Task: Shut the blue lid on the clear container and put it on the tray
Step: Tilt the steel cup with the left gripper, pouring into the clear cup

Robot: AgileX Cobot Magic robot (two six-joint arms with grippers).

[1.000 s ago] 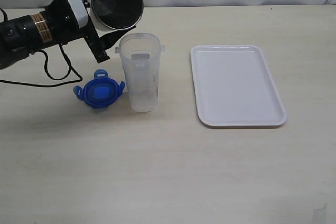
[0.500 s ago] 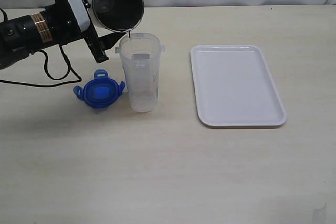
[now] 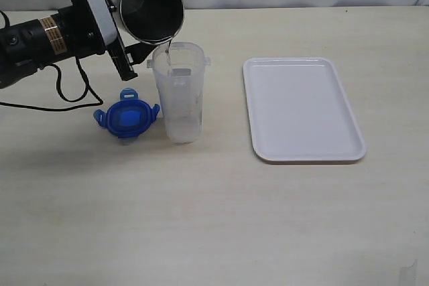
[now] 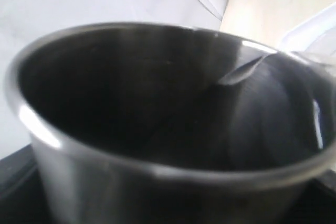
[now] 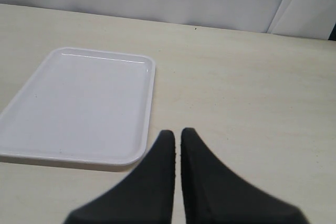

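Note:
The clear container (image 3: 178, 92) stands upright and uncovered near the table's middle. The blue lid (image 3: 126, 117) lies flat on the table just to its left, apart from it. My left gripper (image 3: 136, 15) is shut on a grey metal cup (image 3: 151, 8), which is tipped on its side with its rim over the container's mouth. A thin stream runs from that rim into the container. In the left wrist view the cup (image 4: 157, 129) fills the picture and hides the jaws. The white tray (image 3: 301, 108) lies to the right with nothing on it. My right gripper (image 5: 177, 135) is shut on nothing, beside the tray (image 5: 79, 103).
A black cable (image 3: 67, 95) from the left arm loops over the table left of the lid. A pale wall runs behind the table's far edge. My right arm does not show in the exterior view.
The metal cup has moved a little right and down toward the container's mouth and tipped further; a thin stream now falls from its rim. Lid, container, tray unmoved.

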